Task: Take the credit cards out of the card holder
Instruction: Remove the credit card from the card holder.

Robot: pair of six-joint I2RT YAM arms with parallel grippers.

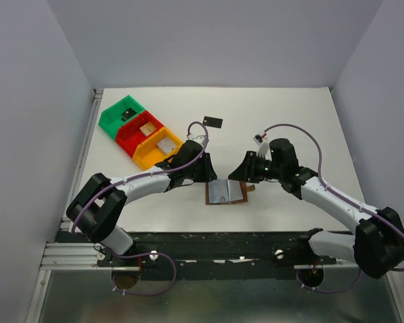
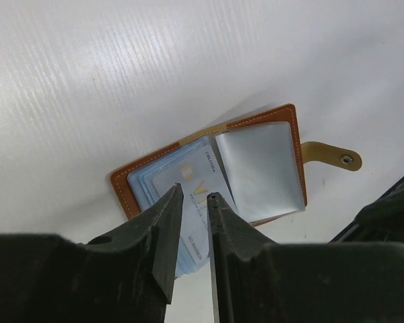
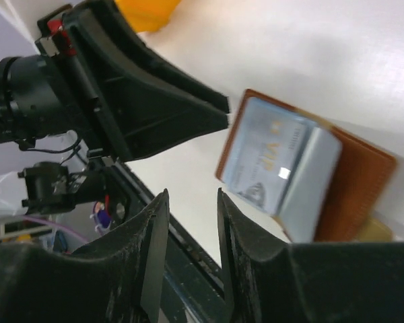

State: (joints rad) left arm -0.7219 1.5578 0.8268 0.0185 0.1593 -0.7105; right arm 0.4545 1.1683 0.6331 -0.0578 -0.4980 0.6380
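We see the card holder (image 1: 227, 192) lying open and flat on the table (image 1: 289, 121), close to the middle of its near edge, grey-blue pockets facing up. Its closing tab (image 2: 330, 156) sticks out on the right side.

The left gripper (image 1: 207, 177) hangs over the holder's left half. In its wrist view the left gripper (image 2: 195, 199) has its fingers parted by only a narrow slit and clamps nothing. A pale silver-blue card (image 2: 190, 180) lies just under the tips, inside the left half of the card holder (image 2: 269, 168).

The right gripper (image 1: 236, 176) is at the holder's far right corner. From its own camera the right gripper (image 3: 192, 202) is released, its fingers apart around bare air. The card holder (image 3: 350, 182) lies off to one side of them, not touching. The same pale card (image 3: 266, 161) shows there too.

A black card (image 1: 213, 122) lies alone on the table, well behind the holder toward the middle. Green, red and yellow bins (image 1: 143, 129) sit in a row toward the far left corner.
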